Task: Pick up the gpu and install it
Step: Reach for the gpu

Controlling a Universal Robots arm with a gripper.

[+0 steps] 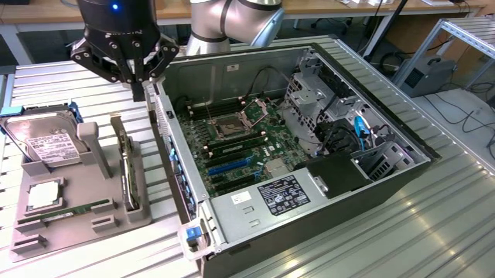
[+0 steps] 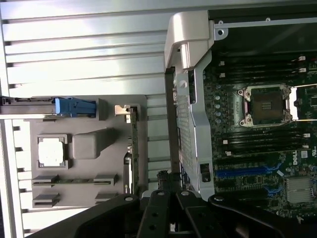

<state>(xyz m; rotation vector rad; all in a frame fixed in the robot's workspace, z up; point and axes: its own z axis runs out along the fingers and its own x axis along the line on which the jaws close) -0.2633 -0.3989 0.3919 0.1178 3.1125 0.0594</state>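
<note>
At the left of the bench stands a grey holder, with the hard drive on its left side. The gpu is in a slot at the right edge of this holder, not yet lifted. It stands on its thin edge, and its long axis runs from far to near, almost parallel to the left wall of the case. The tool hangs higher, over the narrow gap between holder and case, just to the right of the card. Its fingers are pressed together and pinch nothing. So, from the tool, the gpu lies lower and a little to the left. To the right the case is open, with the board inside and no card in its slots, as I judge
</note>
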